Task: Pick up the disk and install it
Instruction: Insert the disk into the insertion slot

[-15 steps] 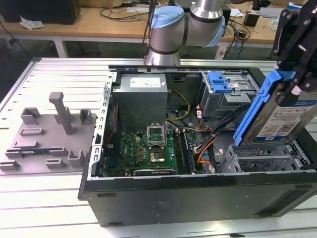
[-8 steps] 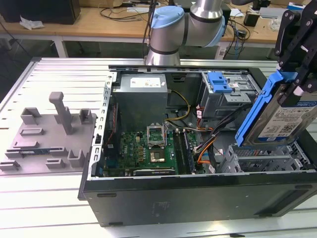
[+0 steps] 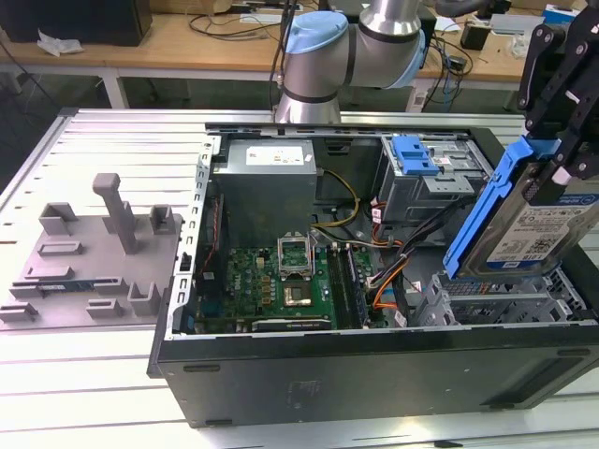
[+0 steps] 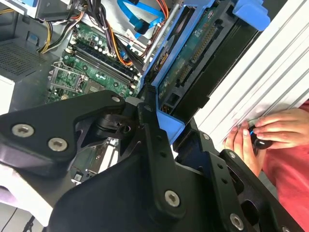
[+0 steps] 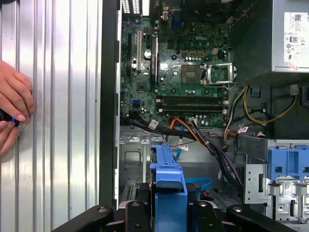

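Exterior view: you've got the gripper (image 3: 562,150) clamped on the disk (image 3: 547,224), fingers closed on its blue carrier frame. The disk hangs tilted, label facing the camera, just above the empty drive cage (image 3: 505,301) at the exterior view's right end of the open computer case (image 3: 374,374). It's not seated. The motherboard (image 3: 281,279) and power supply (image 3: 267,182) sit in the left half of the case. A gray fixture plate (image 3: 94,253) lies on the table at the exterior view's left, right beside the case.

Second wrist view: you see the black fingers (image 4: 149,140) pressed against the blue frame of the disk (image 4: 193,63), whose circuit-board side shows here. The motherboard (image 4: 91,67) is beyond it. A person's hands (image 4: 270,135) rest on the ribbed table beside the case, holding a small dark item.

First wrist view: the disk (image 5: 166,176) shows edge-on between the gripper (image 5: 169,212) links, over the cage floor. A hand (image 5: 14,106) is on the table outside the case wall. Another blue bracket (image 5: 285,164) sits in a neighbouring bay.
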`<action>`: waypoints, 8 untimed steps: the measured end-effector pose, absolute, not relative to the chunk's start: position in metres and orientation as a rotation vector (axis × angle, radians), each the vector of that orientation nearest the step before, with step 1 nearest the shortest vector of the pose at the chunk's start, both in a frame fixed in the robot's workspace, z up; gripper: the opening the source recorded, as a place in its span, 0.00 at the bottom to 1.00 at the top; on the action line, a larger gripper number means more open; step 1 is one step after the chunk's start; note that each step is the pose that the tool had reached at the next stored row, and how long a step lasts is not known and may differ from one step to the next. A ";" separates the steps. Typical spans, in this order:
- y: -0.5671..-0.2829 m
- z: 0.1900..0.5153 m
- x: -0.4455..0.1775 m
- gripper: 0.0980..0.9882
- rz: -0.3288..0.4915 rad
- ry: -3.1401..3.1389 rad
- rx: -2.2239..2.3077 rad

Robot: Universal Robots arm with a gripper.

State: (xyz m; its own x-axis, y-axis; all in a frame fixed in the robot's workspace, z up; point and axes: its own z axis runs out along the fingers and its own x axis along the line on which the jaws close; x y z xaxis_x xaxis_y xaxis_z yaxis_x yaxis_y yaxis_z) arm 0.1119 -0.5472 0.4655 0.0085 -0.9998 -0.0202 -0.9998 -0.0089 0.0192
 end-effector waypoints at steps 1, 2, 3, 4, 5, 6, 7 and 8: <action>-0.547 0.465 0.112 0.30 0.044 2.211 -2.231; -0.548 0.465 0.112 0.30 0.044 2.211 -2.230; -0.548 0.464 0.112 0.30 0.044 2.211 -2.231; -0.548 0.464 0.112 0.30 0.044 2.211 -2.230; -0.548 0.463 0.112 0.30 0.044 2.211 -2.231; -0.548 0.463 0.112 0.30 0.044 2.211 -2.231; -0.549 0.462 0.112 0.30 0.044 2.211 -2.231; -0.549 0.462 0.113 0.30 0.044 2.211 -2.231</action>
